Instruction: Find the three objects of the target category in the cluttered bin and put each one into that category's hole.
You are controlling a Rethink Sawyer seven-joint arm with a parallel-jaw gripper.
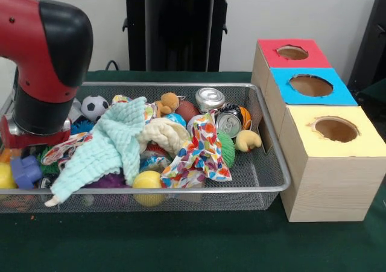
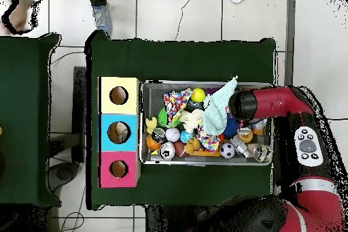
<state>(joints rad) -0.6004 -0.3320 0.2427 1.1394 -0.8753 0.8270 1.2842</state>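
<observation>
The wire mesh bin sits on the green table, full of toys and cloths. My red and black arm reaches down into the bin's left end in the front view. The gripper below the wrist is hidden among the clutter. The blue-surround hole is the middle of three on the wood box right of the bin. No bottle shows plainly. A pale thing beside the soccer ball is half hidden by my arm, and I cannot tell what it is.
A mint cloth, a cream cloth and a confetti-print cloth cover much of the pile. Two metal cans, a yellow ball and a pale yellow soft toy lie there. Red hole and yellow hole flank the blue.
</observation>
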